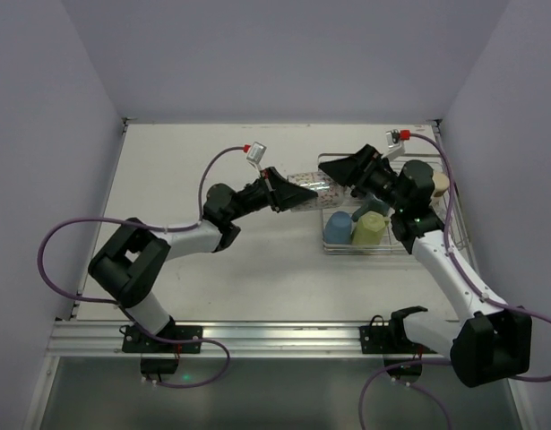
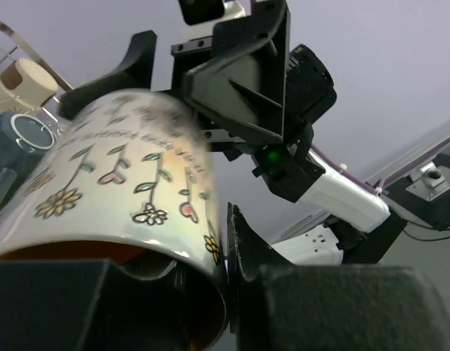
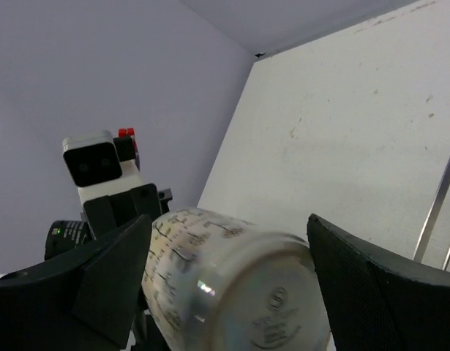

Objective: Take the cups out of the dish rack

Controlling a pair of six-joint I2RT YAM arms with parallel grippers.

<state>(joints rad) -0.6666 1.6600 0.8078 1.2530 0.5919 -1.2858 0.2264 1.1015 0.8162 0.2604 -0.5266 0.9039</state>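
Note:
A white cup (image 1: 306, 186) printed with flowers, orange inside, hangs sideways in the air just left of the dish rack (image 1: 365, 253). My left gripper (image 1: 288, 193) is shut on its rim, with one finger inside the mouth and one outside (image 2: 228, 248). My right gripper (image 1: 340, 179) spans the cup's base, its wide-set fingers against both sides (image 3: 228, 234). The cup (image 3: 232, 285) looks blurred. Left in the rack are a light blue cup (image 1: 338, 228), a pale yellow-green cup (image 1: 369, 230) and a cream cup (image 1: 439, 184). The rest sit hidden under my right arm.
The rack stands at the table's right side, close to the right wall. Bare white table (image 1: 212, 269) spreads left of and in front of the rack. Purple cables loop beside both arm bases.

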